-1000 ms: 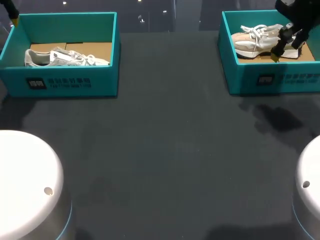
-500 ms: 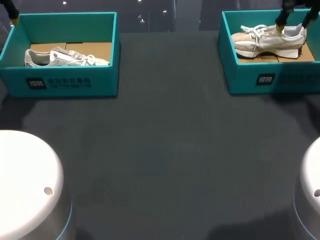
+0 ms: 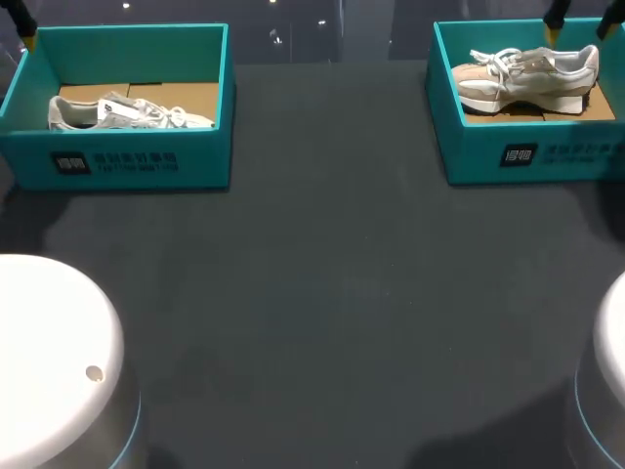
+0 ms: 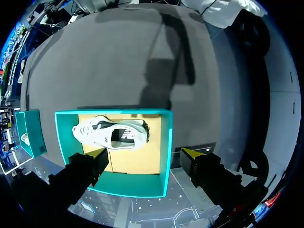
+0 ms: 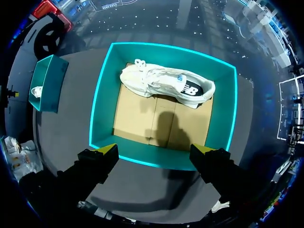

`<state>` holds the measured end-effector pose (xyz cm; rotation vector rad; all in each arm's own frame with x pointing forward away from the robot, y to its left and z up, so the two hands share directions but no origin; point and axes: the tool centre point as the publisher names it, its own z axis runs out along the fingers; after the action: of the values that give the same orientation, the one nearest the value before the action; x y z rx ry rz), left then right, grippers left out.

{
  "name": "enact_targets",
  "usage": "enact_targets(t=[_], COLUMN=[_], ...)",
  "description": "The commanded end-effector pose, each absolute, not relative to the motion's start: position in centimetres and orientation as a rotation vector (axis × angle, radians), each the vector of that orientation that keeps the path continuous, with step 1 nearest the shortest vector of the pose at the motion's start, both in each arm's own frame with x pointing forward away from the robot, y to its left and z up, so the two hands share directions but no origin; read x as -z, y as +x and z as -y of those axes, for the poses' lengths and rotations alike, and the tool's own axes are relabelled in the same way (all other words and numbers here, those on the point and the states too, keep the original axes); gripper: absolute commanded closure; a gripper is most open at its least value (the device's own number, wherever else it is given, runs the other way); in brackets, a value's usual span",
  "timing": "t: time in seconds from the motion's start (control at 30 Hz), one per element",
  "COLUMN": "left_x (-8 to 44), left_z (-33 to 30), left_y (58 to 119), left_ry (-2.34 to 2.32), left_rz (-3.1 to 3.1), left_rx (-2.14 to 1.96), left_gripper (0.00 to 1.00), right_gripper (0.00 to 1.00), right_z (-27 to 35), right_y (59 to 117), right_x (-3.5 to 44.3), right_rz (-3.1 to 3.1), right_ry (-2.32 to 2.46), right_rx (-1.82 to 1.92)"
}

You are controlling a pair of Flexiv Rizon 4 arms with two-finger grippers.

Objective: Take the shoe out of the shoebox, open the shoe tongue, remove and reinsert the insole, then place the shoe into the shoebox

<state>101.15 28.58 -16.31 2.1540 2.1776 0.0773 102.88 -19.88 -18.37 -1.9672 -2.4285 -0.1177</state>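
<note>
The dark table (image 3: pixel 332 293) carries two teal boxes. The left shoebox (image 3: pixel 117 161) holds the left sneaker (image 3: pixel 127 113), and the right shoebox (image 3: pixel 527 156) holds the right sneaker (image 3: pixel 527 76). The left gripper (image 4: pixel 145 154) and right gripper (image 5: pixel 156 151) hang above their boxes, fingers apart and empty. The step in hand is probably lifting a shoe out. Next, one gripper must descend and clasp a sneaker's collar.
</note>
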Motion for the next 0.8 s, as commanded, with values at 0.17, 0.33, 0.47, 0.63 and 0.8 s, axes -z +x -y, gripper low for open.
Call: enact_targets(t=[0.17,0.33,0.47,0.63,0.8], left_x=[16.3,16.3,16.3,16.3,16.3], left_z=[-28.6,-28.6,-28.6,-28.6,-28.6], left_y=[101.0,101.0,101.0,101.0,101.0], left_ry=[2.155,2.155,2.155,2.155,2.155], left_rz=[-2.176,-2.176,-2.176,-2.176,-2.176], left_rx=[-0.079,-0.079,-0.079,-0.079,-0.079], left_gripper=[0.0,0.0,0.0,0.0,0.0], right_gripper=[0.0,0.0,0.0,0.0,0.0], right_z=[20.2,21.2,22.4,24.4,26.3], right_y=[105.3,109.9,111.9,113.2,114.1], right_x=[19.1,20.1,21.0,22.5,23.7], right_rz=[2.265,2.199,2.191,2.17,2.155], right_ry=[-2.151,-2.257,-2.301,-2.363,-2.417], right_rx=[-0.015,-0.178,-0.147,-0.124,-0.144])
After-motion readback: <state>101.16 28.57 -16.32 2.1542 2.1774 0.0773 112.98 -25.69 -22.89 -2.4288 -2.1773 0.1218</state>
